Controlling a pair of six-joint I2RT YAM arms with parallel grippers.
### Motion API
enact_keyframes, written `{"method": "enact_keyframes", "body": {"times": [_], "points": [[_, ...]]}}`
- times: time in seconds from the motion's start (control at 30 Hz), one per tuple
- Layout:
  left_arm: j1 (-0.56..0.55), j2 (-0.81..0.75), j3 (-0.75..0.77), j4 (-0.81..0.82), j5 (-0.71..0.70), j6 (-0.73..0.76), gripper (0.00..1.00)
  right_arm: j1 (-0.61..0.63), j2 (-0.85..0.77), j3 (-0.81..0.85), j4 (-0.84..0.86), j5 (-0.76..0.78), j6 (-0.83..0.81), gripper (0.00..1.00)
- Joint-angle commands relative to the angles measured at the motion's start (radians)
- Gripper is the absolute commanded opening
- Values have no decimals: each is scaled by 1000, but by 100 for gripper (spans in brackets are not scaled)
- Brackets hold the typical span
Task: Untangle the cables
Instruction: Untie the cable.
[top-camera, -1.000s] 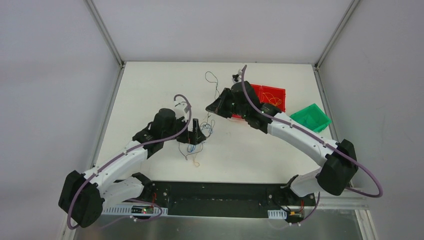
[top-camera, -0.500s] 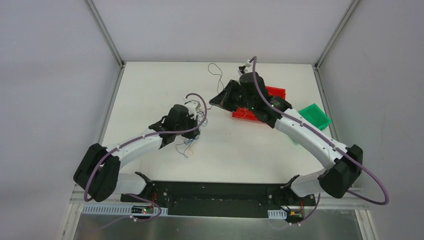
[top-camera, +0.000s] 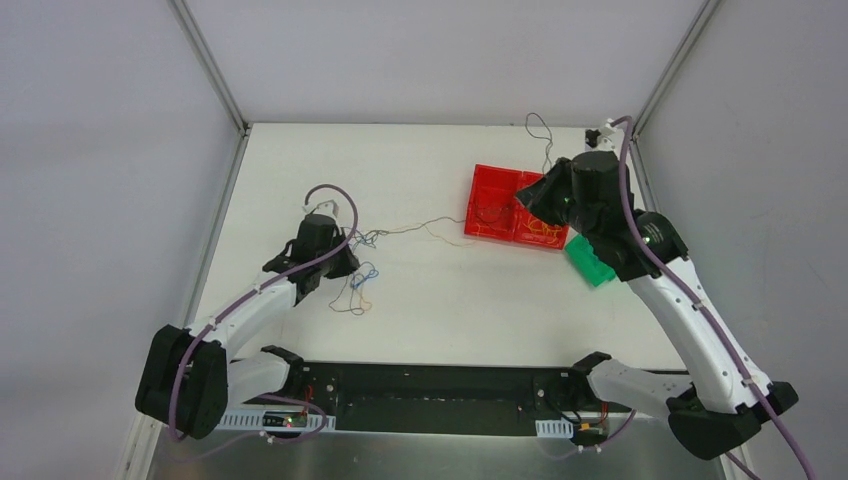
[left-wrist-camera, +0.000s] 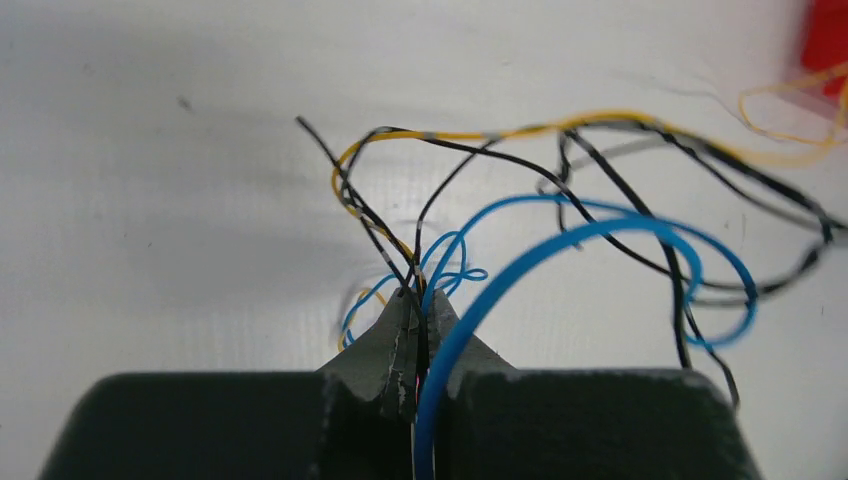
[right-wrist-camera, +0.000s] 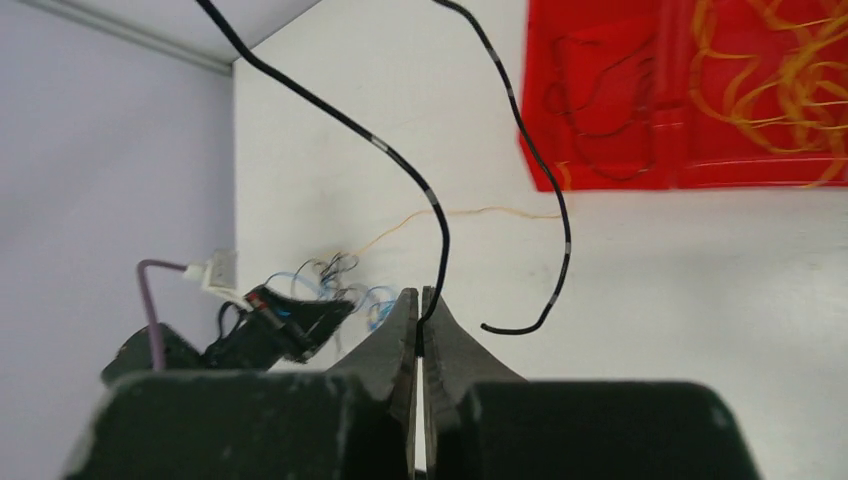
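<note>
White table | left gripper pinching tangled cables low over table | right gripper pinching one black cable, raised by red tray

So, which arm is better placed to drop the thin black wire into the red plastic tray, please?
Probably right: the right gripper is shut on the thin black wire by the red plastic tray; the left gripper is shut on the tangled coloured wires, farther off.

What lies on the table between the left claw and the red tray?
In the top view, one thin dark cable and one thin yellow-orange cable stretch from the left claw toward the red tray.
</note>
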Motion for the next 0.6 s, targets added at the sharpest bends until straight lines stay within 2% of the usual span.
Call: {"method": "enact_keyframes", "body": {"times": [0.0,0.17,0.27,0.43,0.57], "points": [[79,-31,-34,-46,24,-126,0,-45,-55,-26,-179,208,-116,0],[90,-78,-41,-77,-59,-184,0,-87,-86,-79,-218,245,-140,0],[116,-117,-68,-109,-150,-283,0,-90,-83,-88,-257,359,-155,0],[158,-147,-94,-122,-159,-334,0,-115,-91,-103,-282,462,-163,0],[159,-142,-84,-126,-141,-322,0,-126,-91,-117,-255,424,-172,0]]}}
